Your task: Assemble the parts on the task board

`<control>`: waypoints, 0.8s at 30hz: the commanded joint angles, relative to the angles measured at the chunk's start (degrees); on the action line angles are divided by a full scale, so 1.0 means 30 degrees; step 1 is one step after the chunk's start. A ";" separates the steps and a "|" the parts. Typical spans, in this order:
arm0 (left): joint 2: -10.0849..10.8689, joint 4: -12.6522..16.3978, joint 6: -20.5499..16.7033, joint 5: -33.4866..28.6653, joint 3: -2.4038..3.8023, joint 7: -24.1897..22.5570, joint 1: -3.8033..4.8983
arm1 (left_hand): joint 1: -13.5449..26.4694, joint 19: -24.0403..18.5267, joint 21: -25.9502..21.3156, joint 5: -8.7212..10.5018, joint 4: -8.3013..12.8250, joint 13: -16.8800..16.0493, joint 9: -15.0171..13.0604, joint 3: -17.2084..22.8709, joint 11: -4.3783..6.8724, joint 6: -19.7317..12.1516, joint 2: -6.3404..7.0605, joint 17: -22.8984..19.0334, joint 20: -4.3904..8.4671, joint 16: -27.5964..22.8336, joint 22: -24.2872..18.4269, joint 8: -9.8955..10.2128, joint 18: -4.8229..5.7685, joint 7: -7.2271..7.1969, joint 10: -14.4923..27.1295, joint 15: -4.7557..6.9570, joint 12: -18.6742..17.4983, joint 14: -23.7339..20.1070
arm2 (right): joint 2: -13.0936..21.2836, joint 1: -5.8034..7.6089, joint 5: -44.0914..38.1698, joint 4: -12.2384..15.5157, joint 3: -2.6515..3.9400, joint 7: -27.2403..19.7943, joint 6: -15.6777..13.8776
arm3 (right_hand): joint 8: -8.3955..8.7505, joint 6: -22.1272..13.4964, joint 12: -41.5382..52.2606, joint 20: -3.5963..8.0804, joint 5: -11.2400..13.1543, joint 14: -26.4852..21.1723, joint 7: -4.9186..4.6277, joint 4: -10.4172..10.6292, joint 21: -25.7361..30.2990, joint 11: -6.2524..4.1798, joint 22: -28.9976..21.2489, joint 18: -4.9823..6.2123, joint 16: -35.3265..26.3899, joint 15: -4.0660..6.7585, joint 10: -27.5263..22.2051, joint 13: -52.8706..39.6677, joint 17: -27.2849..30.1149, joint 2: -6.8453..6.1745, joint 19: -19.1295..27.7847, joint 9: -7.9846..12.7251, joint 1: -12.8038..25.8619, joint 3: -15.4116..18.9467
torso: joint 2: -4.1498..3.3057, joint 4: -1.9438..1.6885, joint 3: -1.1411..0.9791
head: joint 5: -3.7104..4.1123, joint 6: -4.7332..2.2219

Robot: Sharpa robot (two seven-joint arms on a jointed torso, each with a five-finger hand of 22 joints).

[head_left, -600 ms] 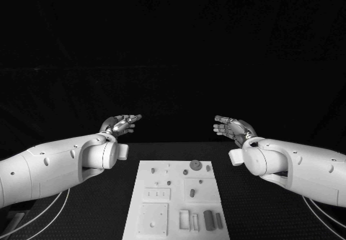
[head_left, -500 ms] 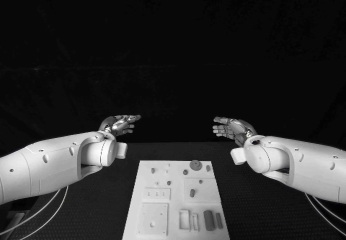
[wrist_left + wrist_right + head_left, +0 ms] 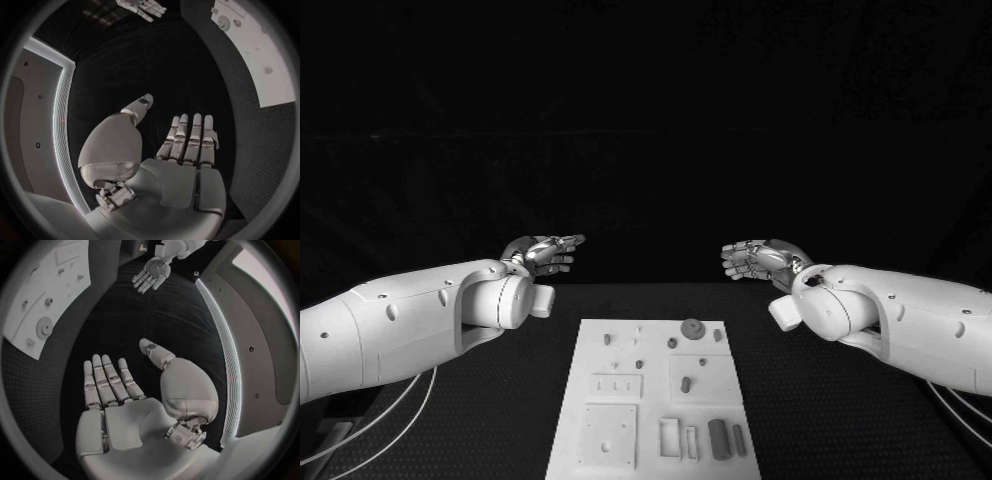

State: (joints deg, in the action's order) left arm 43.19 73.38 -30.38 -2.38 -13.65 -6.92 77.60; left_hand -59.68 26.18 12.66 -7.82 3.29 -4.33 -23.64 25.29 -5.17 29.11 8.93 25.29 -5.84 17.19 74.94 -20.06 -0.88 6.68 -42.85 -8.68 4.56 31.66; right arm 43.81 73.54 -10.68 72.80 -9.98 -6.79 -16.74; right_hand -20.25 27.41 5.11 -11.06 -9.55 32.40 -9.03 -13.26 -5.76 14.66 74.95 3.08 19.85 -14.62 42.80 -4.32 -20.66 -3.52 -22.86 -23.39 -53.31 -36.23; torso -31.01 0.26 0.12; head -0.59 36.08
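The task board (image 3: 653, 400) lies flat on the black tabletop (image 3: 834, 400), small grey parts (image 3: 717, 438) resting loose on it. Beyond the board's far end, the left hand (image 3: 542, 252) and right hand (image 3: 762, 258) hover empty, fingers (image 3: 190, 135) released. Assembly looks unstarted; next, a hand must descend to a part

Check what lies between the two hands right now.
Nothing: in the head view the left hand and right hand hover empty beyond the task board, with only dark background between them.
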 commanded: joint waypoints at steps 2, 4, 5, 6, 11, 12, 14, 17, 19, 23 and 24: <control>0.0056 -0.0238 0.1534 -0.0123 0.0014 -0.0027 0.0032 | -0.0016 0.1459 0.0792 0.0061 0.0202 -0.0202 -0.0182 -0.0509 -0.0392 0.0851 -0.0475 0.0410 0.0482 0.1156 0.0448 -0.0547 0.0096 0.0555 -0.1516 -0.0468 0.0602 0.1893 | -0.0370 0.0002 -0.4700 -0.0794 0.0009 0.0125 0.0937 | -0.0310 0.0804 0.0588 0.0107 -0.0117 0.1207 -0.1841 -0.0465 -0.0276 -0.0104 0.0250 0.0586 0.0492 0.0113 0.0950 -0.0111 -0.0168 -0.0198 -0.1142 -0.0050 -0.0835 -0.0118 | 0.0012 -0.0012 0.0015 | -0.0017 0.0029; 0.0136 -0.0276 0.1653 -0.0066 0.0014 0.0006 0.0032 | -0.0126 0.2862 0.1596 0.0290 0.0384 -0.0355 -0.0234 -0.0680 -0.0661 0.1479 -0.0612 0.0848 0.0731 0.2327 0.0471 -0.0838 -0.0454 0.0884 -0.2669 -0.0303 0.1058 0.3903 | -0.0607 0.0001 -0.6172 -0.1202 0.0011 -0.0036 0.1076 | -0.0607 0.1668 0.1095 0.0157 -0.0133 0.2276 -0.1698 -0.0697 -0.0435 -0.0406 0.0179 0.0977 0.0895 0.0473 0.1833 -0.0196 -0.0339 -0.0309 -0.2072 -0.0084 -0.1283 -0.0176 | 0.0022 0.0029 0.0033 | -0.0028 -0.0025; 0.0156 -0.0331 0.1957 -0.0035 0.0014 0.0034 0.0032 | -0.0287 0.3352 0.1912 0.0395 0.0559 -0.0414 -0.0249 -0.0723 -0.0699 0.1772 -0.0563 0.1011 0.0810 0.2741 0.0478 -0.0956 -0.0665 0.0942 -0.3103 -0.0216 0.1255 0.4596 | -0.0766 -0.0010 -0.6901 -0.1411 0.0013 -0.0155 0.0981 | -0.0689 0.2037 0.1268 0.0171 -0.0118 0.2738 -0.1603 -0.0795 -0.0495 -0.0540 0.0128 0.1167 0.1042 0.0644 0.2193 -0.0201 -0.0438 -0.0365 -0.2505 -0.0067 -0.1468 -0.0194 | 0.0021 0.0045 0.0039 | -0.0024 -0.0039; 0.0178 -0.0360 0.2219 0.0025 0.0014 0.0087 0.0032 | -0.0447 0.3663 0.2145 0.0469 0.0724 -0.0509 -0.0282 -0.0747 -0.0703 0.2152 -0.0541 0.1123 0.0888 0.3034 0.0485 -0.1117 -0.0796 0.1019 -0.3658 -0.0101 0.1531 0.5020 | -0.0912 -0.0025 -0.7503 -0.1574 0.0013 -0.0327 0.0796 | -0.0763 0.2290 0.1382 0.0184 -0.0146 0.3066 -0.1541 -0.0832 -0.0562 -0.0636 0.0118 0.1283 0.1167 0.0758 0.2430 -0.0214 -0.0517 -0.0401 -0.2786 -0.0074 -0.1601 -0.0227 | 0.0014 0.0055 0.0038 | -0.0010 -0.0002; 0.0133 -0.0373 0.2779 0.0470 0.0019 0.0149 0.0032 | -0.0997 0.4723 0.3205 0.0567 0.1651 -0.1065 -0.0259 -0.0912 -0.0553 0.3815 -0.0810 0.1515 0.1367 0.4165 0.0465 -0.1550 -0.0965 0.1239 -0.6401 0.0467 0.2802 0.6198 | -0.1335 -0.0073 -1.0575 -0.1977 0.0020 -0.0450 0.0878 | -0.1607 0.4554 0.2193 0.0248 -0.1398 0.4957 -0.0721 -0.1016 -0.1048 -0.1352 0.0061 0.2008 0.1864 0.1528 0.4234 -0.0387 -0.1130 -0.0509 -0.4553 -0.0504 -0.2346 -0.0519 | -0.0030 0.0007 0.0038 | -0.0018 0.0024; 0.0145 -0.0320 0.2931 0.0591 0.0019 0.0197 0.0032 | -0.1115 0.4954 0.3428 0.0548 0.1839 -0.1182 -0.0297 -0.0903 -0.0469 0.4216 -0.0874 0.1594 0.1477 0.4404 0.0471 -0.1684 -0.0991 0.1194 -0.6842 0.0601 0.3002 0.6468 | -0.1427 -0.0073 -1.1625 -0.2052 0.0025 -0.0318 0.1140 | -0.1580 0.4708 0.2216 0.0225 -0.1368 0.5106 -0.0672 -0.1021 -0.1057 -0.1407 0.0024 0.2096 0.1859 0.1597 0.4387 -0.0365 -0.1218 -0.0507 -0.4723 -0.0534 -0.2405 -0.0511 | -0.0050 -0.0014 0.0037 | -0.0007 0.0043; 0.0288 -0.0066 0.3310 0.0915 0.0021 0.0336 0.0032 | -0.1313 0.5216 0.3824 0.0401 0.2312 -0.1336 -0.0304 -0.0863 -0.0328 0.4763 -0.1031 0.1701 0.1682 0.4806 0.0449 -0.1744 -0.0945 0.1116 -0.7305 0.0790 0.3152 0.6727 | -0.1546 -0.0073 -1.3939 -0.2123 0.0071 0.0035 0.1790 | -0.1703 0.5506 0.2587 0.0238 -0.1045 0.6050 -0.0505 -0.1015 -0.1384 -0.1806 0.0033 0.2491 0.2181 0.2013 0.5369 -0.0489 -0.1663 -0.0510 -0.5691 -0.0710 -0.2695 -0.0582 | -0.0118 -0.0047 0.0016 | -0.0010 0.0034; 0.0502 0.0332 0.3698 0.1149 0.0026 0.0394 0.0038 | -0.1639 0.5642 0.4381 0.0111 0.2826 -0.1697 -0.0415 -0.0690 0.0025 0.5549 -0.1262 0.1929 0.1930 0.5491 0.0483 -0.1949 -0.0933 0.1023 -0.8338 0.1092 0.3712 0.7259 | -0.1749 -0.0073 -1.5946 -0.2235 0.0091 0.0088 0.1807 | -0.1572 0.5921 0.2762 0.0231 -0.0625 0.6891 -0.0478 -0.0998 -0.1687 -0.2061 0.0067 0.2847 0.2451 0.2386 0.6040 -0.0588 -0.2178 -0.0601 -0.6507 -0.0782 -0.2805 -0.0579 | -0.0254 -0.0106 0.0003 | 0.0044 0.0021; 0.0695 0.0685 0.3750 0.1351 0.0034 0.0372 0.0047 | -0.1639 0.5670 0.4569 -0.0046 0.3007 -0.1786 -0.0408 -0.0629 0.0064 0.5637 -0.1340 0.1977 0.2025 0.5692 0.0460 -0.1874 -0.0878 0.1004 -0.8382 0.1145 0.3778 0.7231 | -0.1811 -0.0073 -1.6889 -0.2235 0.0106 0.0103 0.1706 | -0.1487 0.6136 0.2945 0.0247 -0.0307 0.7504 -0.0461 -0.0941 -0.1969 -0.2291 0.0124 0.3094 0.2686 0.2681 0.6590 -0.0697 -0.2544 -0.0787 -0.7134 -0.0817 -0.2929 -0.0682 | -0.0335 -0.0154 0.0009 | 0.0091 0.0074; 0.0927 0.1298 0.3678 0.1358 0.0050 0.0250 0.0051 | -0.1793 0.5714 0.5046 -0.1474 0.3468 -0.2277 -0.0492 -0.0053 0.0351 0.6096 -0.1581 0.2237 0.2251 0.6451 0.0439 -0.1834 -0.0715 0.0843 -0.8840 0.1363 0.4290 0.7401 | -0.1832 -0.0073 -1.9035 -0.2140 0.0179 0.0425 0.1713 | -0.1264 0.6646 0.3355 0.0279 -0.0056 0.8931 -0.0391 -0.0873 -0.2725 -0.2958 0.0254 0.3690 0.3133 0.3408 0.8065 -0.1016 -0.3450 -0.1099 -0.8652 -0.0855 -0.3173 -0.1116 | -0.0641 -0.0306 0.0009 | 0.0194 0.0024; 0.0962 0.1405 0.3730 0.1351 0.0052 0.0226 0.0049 | -0.1760 0.5694 0.5095 -0.1473 0.3520 -0.2329 -0.0503 -0.0009 0.0352 0.6137 -0.1590 0.2257 0.2272 0.6515 0.0434 -0.1818 -0.0688 0.0833 -0.8815 0.1368 0.4314 0.7363 | -0.1822 -0.0073 -1.9566 -0.2086 0.0196 0.0557 0.1763 | -0.1232 0.6803 0.3315 0.0303 -0.0083 0.9332 -0.0315 -0.0902 -0.2945 -0.3028 0.0296 0.3846 0.3243 0.3616 0.8256 -0.1049 -0.3659 -0.1166 -0.9048 -0.0862 -0.3255 -0.1212 | -0.0709 -0.0354 0.0005 | 0.0235 0.0029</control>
State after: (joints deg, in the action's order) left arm 46.03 77.11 -21.26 0.42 -13.56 -5.88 77.66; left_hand -64.92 43.42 27.72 -12.04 13.71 -11.24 -25.11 25.26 -4.19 47.08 4.45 32.02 0.61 36.61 74.93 -25.75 -3.13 9.10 -69.21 -4.72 17.26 53.86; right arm 38.35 73.35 -59.09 66.31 -9.44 -6.23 -12.91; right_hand -24.14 47.46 15.02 -10.20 -9.77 59.81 -10.04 -16.01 -14.25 5.75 74.94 13.98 29.31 -4.07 67.18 -7.39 -31.28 -6.95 -49.40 -25.93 -62.79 -39.64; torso -32.30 -0.33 0.16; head -0.12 36.22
